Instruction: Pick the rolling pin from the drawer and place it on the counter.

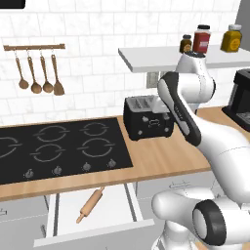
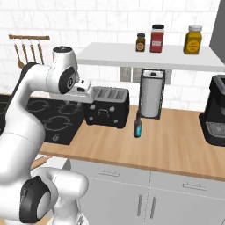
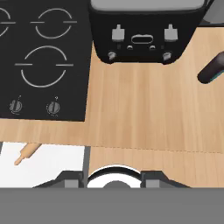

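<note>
The rolling pin [image 1: 91,204], a light tan cylinder with knob ends, lies diagonally on the pale bottom of the open white drawer [image 1: 114,202] below the counter [image 1: 166,156]. In the hand view one end of the rolling pin [image 3: 27,153] shows at the lower left inside the drawer [image 3: 54,164]. My gripper [image 3: 113,179] hangs high over the counter [image 3: 144,118] in front of the toaster, open, with nothing between its fingers. It is to the right of the drawer and well above it. In the right base view a tan end of the rolling pin [image 2: 37,161] peeks out behind my arm.
A black toaster [image 1: 148,117] stands at the back of the counter, the black cooktop [image 1: 58,146] to its left. A dark teal bottle [image 2: 138,125], a paper towel roll [image 2: 151,92] and a coffee machine [image 2: 215,110] stand to the right. The wall shelf [image 2: 132,57] carries jars.
</note>
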